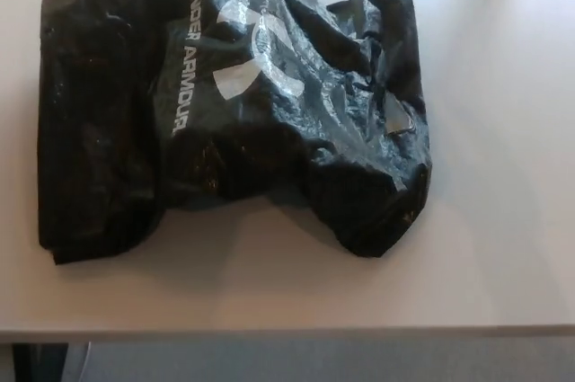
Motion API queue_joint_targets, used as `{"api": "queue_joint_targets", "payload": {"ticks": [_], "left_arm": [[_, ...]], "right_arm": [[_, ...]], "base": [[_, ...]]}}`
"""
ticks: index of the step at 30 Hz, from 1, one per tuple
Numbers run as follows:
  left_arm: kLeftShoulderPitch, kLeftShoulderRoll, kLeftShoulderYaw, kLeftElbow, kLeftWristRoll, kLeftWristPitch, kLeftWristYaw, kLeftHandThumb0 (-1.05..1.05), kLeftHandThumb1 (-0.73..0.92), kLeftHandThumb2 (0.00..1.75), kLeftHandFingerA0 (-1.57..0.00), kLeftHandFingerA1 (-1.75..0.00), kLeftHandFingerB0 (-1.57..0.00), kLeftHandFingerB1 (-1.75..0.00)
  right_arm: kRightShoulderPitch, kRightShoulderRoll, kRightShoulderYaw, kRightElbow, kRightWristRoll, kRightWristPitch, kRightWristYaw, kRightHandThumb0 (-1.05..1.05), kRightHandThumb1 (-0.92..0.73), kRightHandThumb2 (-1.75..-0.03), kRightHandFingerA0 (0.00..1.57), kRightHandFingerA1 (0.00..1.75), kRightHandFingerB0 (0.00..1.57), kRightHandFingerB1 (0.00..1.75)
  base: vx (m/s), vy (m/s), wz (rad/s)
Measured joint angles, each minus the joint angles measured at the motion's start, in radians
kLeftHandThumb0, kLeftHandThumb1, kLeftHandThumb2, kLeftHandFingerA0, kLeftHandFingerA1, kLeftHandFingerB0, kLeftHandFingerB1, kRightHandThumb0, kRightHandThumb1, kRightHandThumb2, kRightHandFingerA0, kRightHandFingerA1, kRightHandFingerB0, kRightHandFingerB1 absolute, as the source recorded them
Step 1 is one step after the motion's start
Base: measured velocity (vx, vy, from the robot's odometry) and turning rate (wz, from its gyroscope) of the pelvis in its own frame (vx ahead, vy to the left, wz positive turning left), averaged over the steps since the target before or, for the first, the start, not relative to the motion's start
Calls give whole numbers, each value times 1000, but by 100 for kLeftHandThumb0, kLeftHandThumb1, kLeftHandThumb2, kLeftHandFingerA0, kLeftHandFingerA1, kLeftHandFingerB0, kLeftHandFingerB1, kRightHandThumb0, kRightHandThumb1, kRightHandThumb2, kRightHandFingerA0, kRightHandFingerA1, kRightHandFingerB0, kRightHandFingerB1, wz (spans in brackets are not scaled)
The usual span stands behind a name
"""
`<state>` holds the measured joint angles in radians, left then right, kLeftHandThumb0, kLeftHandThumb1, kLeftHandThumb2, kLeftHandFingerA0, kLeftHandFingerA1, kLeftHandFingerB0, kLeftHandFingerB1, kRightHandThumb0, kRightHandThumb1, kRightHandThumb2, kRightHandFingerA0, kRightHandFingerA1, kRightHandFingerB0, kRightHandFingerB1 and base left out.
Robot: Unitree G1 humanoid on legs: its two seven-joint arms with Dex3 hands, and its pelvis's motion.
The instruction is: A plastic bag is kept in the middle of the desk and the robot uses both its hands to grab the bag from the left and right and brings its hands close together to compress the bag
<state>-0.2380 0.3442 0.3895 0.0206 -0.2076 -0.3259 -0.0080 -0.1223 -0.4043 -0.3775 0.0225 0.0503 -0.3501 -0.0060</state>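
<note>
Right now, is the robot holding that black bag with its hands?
No. The black plastic bag lies alone on the pale desk, and neither robot hand shows anywhere in the head view.

Pale desk [503,130] bears a crumpled black bag [234,112].

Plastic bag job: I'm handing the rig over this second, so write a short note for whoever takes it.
Neither left nor right robot hand is in view.
The black plastic bag lies crumpled and spread on the white desk, white logo and lettering facing up, nothing holding it.
Done: grabbed the bag from both sides and pressed it together; the bag is not bunched tightly.
Left: nothing.
</note>
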Motion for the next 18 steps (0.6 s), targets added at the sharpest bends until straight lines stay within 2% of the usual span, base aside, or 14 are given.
{"api": "queue_joint_targets", "payload": {"ticks": [1,3,4,7,9,10,11,12,13,14,18], "left_arm": [[35,0,10,-34,-8,-1,-6,-61,67,106,-37,-58,-19,-47],[139,-10,24,-114,-27,-4,-20,-58,64,105,-39,-58,-21,-48],[170,-17,26,-138,-34,-4,-24,-62,86,66,-43,-43,-33,-36],[306,-61,24,-223,-49,-9,-37,-66,78,67,-42,-42,-32,-36],[399,-97,18,-261,-55,-20,-46,-66,78,67,-42,-42,-32,-36],[441,-114,12,-272,-58,-26,-51,-60,82,64,-43,-41,-33,-36],[494,-135,4,-282,-62,-33,-58,-60,69,106,-38,-55,-25,-48],[560,-160,-10,-291,-69,-43,-67,-60,69,106,-38,-55,-25,-48],[594,-171,-19,-292,-71,-49,-72,-55,70,106,-34,-55,-33,-52],[661,-195,-37,-287,-73,-62,-83,-57,85,66,-46,-40,-42,-38],[810,-258,-95,-234,-72,-115,-116,-59,83,65,-46,-38,-40,-35]], "right_arm": [[37,5,-7,-36,6,0,3,-57,-84,-65,31,40,26,34],[149,26,-16,-124,24,-3,12,-54,-84,-65,29,40,25,35],[184,36,-16,-148,29,-4,15,-51,-86,-65,26,40,21,35],[333,85,-5,-221,40,-20,27,-49,-84,-65,28,39,23,34],[428,114,16,-238,44,-39,36,-49,-84,-65,28,39,23,34],[466,125,25,-238,44,-47,39,-48,-83,-64,29,41,25,35],[510,136,38,-238,45,-56,44,-49,-81,-64,29,40,25,35],[564,149,56,-236,46,-69,50,-49,-81,-64,29,40,25,35],[588,155,64,-233,46,-76,54,-50,-84,-65,30,41,24,36],[630,167,82,-220,45,-91,60,-48,-86,-66,30,38,24,33],[713,197,136,-134,37,-148,77,-45,-82,-64,34,41,29,36]], "base": [[0,0,0],[0,0,0],[0,0,0],[0,0,0],[0,0,0],[0,0,0],[0,0,0],[0,0,0],[0,0,0],[0,0,0],[0,0,0]]}}
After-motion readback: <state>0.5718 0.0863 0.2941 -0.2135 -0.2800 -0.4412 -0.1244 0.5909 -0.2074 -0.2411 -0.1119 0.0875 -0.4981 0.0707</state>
